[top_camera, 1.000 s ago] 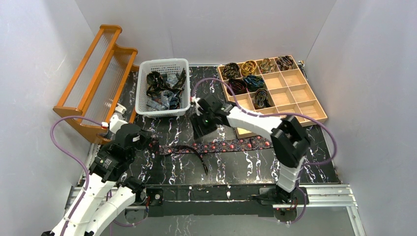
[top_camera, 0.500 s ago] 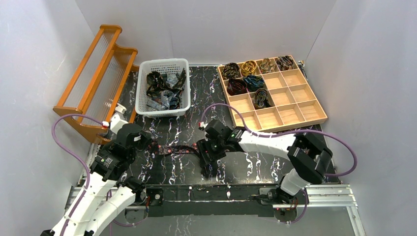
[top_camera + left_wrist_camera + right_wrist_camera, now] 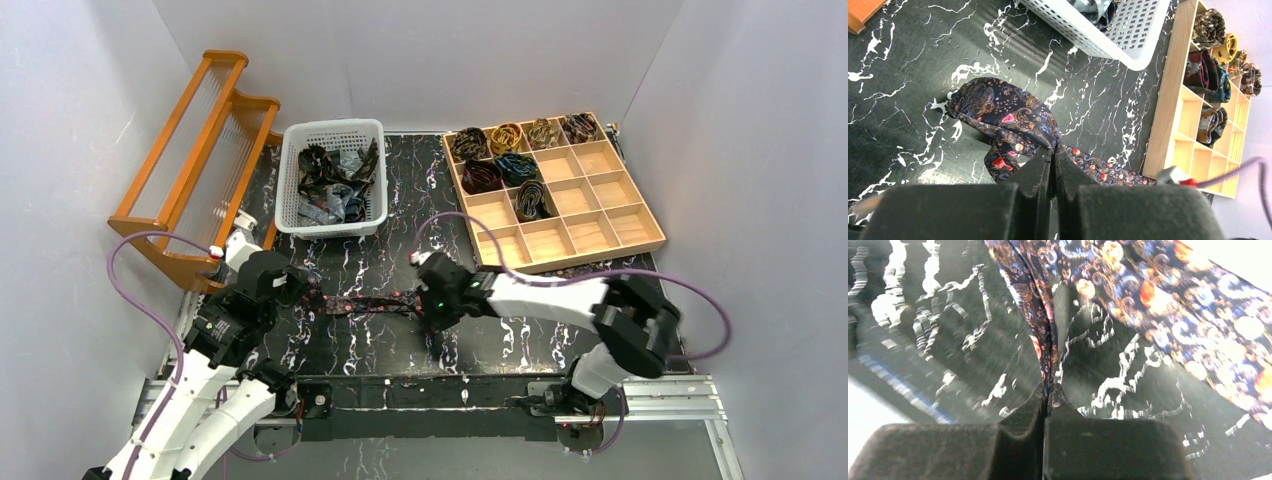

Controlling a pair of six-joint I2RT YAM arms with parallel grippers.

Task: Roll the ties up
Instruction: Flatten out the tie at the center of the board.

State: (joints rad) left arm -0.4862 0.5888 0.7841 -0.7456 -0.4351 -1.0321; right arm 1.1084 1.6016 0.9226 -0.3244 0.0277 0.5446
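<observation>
Right wrist view has my right gripper [image 3: 1048, 392] clamped on the tie [image 3: 1047, 335], which lies across the worktop [image 3: 908, 75] to my left gripper [image 3: 1053, 156], also pinching it; I should draw it taut and flat, then roll evenly.

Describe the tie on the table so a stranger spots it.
On the black marbled table, in front of the white basket, a navy paisley tie with red dots stretches between the left gripper and right gripper. It alone lies loose, outside the basket and wooden tray.
</observation>
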